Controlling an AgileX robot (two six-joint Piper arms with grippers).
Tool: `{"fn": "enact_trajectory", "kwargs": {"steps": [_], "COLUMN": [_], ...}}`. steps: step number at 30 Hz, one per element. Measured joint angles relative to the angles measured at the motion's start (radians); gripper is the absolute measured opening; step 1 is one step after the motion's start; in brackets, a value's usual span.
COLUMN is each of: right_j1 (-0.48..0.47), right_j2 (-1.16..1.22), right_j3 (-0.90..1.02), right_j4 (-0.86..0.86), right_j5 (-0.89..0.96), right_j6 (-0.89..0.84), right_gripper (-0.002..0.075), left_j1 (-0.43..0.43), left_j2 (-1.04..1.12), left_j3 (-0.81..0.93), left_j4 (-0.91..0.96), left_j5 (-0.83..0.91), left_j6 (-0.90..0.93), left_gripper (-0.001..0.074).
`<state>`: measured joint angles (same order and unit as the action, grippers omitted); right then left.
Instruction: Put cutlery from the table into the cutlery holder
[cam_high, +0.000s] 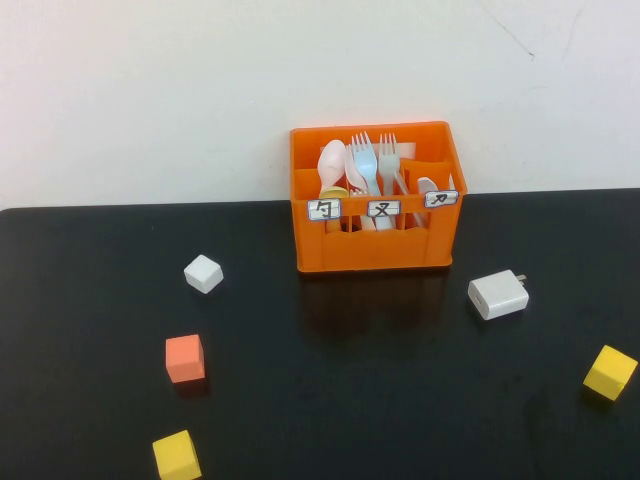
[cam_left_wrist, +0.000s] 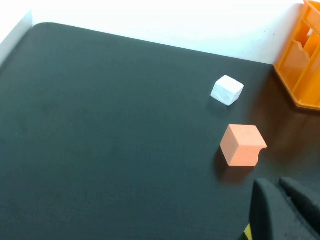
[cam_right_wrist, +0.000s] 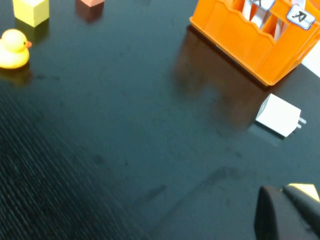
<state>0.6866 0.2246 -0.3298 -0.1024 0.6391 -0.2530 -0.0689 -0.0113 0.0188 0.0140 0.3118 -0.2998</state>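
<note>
The orange cutlery holder (cam_high: 375, 250) stands at the back middle of the black table (cam_high: 330, 380). The pale pink spoon (cam_high: 332, 160) and the light blue fork (cam_high: 365, 162) stand upright inside it among white forks and spoons. No cutlery lies on the table. The holder's corner shows in the left wrist view (cam_left_wrist: 300, 65) and its front in the right wrist view (cam_right_wrist: 240, 35). Neither arm shows in the high view. My left gripper (cam_left_wrist: 280, 200) is shut and empty, well above the table near the orange cube. My right gripper (cam_right_wrist: 287, 202) is shut and empty beside a yellow cube.
A white cube (cam_high: 203, 273), an orange cube (cam_high: 185, 358) and a yellow cube (cam_high: 176, 457) lie at the left. A white charger (cam_high: 498, 294) and another yellow cube (cam_high: 610, 371) lie at the right. A yellow rubber duck (cam_right_wrist: 12, 48) shows in the right wrist view.
</note>
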Motion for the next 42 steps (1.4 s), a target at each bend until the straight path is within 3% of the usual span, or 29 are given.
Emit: {"fn": "enact_trajectory", "kwargs": {"steps": [32, 35, 42], "right_j1": [-0.008, -0.082, -0.369], "right_j2": [-0.005, -0.011, -0.011], "right_j3": [0.0, 0.0, 0.008], "right_j4": [0.002, 0.002, 0.08], "right_j5": [0.0, -0.006, -0.166], "right_j6": [-0.004, -0.006, 0.038], "right_gripper": [-0.0002, -0.0002, -0.0002], "left_j1": [0.002, 0.002, 0.002], "left_j2": [0.0, 0.0, 0.0], "left_j3": [0.0, 0.0, 0.0], "left_j4": [-0.002, -0.002, -0.002], "left_j5": [0.002, 0.002, 0.002], "left_j6": [0.043, 0.043, 0.04], "left_gripper": [-0.0001, -0.0001, -0.0001]}}
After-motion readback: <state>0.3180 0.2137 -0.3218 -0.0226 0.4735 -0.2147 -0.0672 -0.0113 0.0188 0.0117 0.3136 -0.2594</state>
